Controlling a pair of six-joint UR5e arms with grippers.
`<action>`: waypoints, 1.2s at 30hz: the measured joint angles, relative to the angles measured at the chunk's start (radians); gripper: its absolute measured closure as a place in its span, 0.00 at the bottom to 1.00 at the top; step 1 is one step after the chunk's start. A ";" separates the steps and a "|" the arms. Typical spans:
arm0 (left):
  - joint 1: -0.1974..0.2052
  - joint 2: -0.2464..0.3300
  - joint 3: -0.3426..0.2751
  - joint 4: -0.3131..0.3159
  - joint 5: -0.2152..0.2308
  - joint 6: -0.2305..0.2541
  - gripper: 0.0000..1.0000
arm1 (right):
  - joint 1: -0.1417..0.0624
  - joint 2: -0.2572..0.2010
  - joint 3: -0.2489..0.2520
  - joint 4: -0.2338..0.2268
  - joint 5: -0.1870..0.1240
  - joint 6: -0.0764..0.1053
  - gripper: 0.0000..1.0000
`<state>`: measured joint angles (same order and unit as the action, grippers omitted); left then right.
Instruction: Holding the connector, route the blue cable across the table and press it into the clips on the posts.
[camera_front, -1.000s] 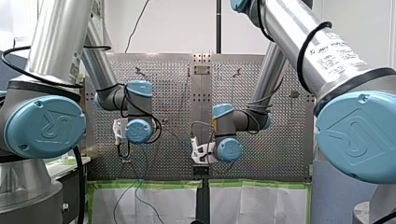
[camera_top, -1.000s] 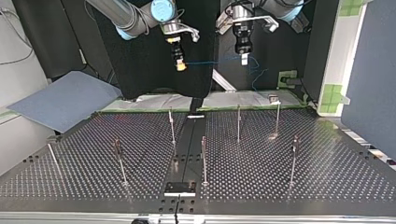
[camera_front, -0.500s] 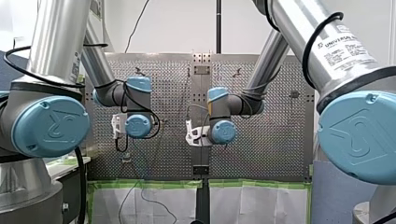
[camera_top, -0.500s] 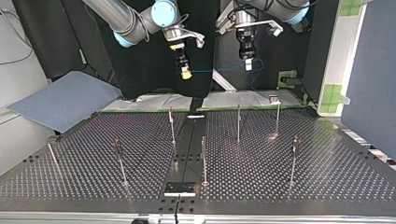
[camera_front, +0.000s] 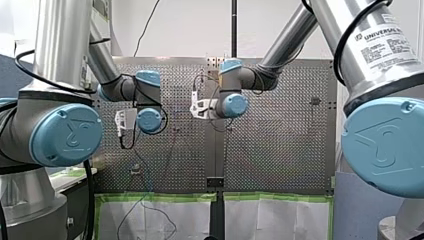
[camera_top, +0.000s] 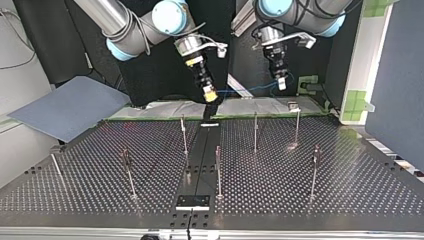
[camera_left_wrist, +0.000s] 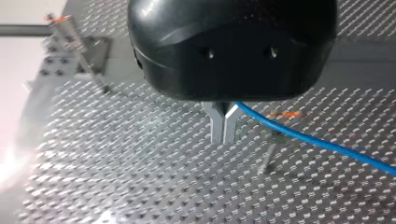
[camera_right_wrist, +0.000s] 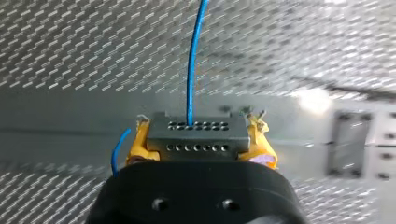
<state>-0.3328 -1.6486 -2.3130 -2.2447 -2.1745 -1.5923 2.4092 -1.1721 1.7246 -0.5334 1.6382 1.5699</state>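
Your right gripper (camera_right_wrist: 196, 142) was clamped on the grey connector (camera_right_wrist: 196, 135), yellow pads (camera_right_wrist: 139, 147) on either side, with the blue cable (camera_right_wrist: 191, 70) running straight out ahead of it. Your left gripper (camera_left_wrist: 224, 133) had its metal fingers closed together, the cable leaving from between them near their roots. Both hung above the middle of the perforated table, the cable spanning between them, clear of every post (camera_top: 255, 131). My worry: pulling the grippers apart could tauten that span and strain the cable at the connector, or it could snag a post on the way down and miss its clip.
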 joint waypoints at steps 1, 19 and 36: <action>0.001 0.010 0.006 -0.010 -0.009 -0.002 1.00 | 0.001 -0.009 -0.009 0.003 -0.008 0.001 1.00; 0.032 0.171 0.133 -0.205 -0.101 -0.029 1.00 | 0.010 0.038 -0.194 0.097 -0.082 0.047 1.00; 0.094 0.129 0.242 -0.345 -0.050 -0.032 1.00 | 0.027 0.065 -0.378 0.225 -0.120 0.065 1.00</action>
<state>-0.2387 -1.5197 -2.0705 -2.5892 -2.2247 -1.6239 2.4367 -1.1069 1.3463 -0.3084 1.5186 1.6351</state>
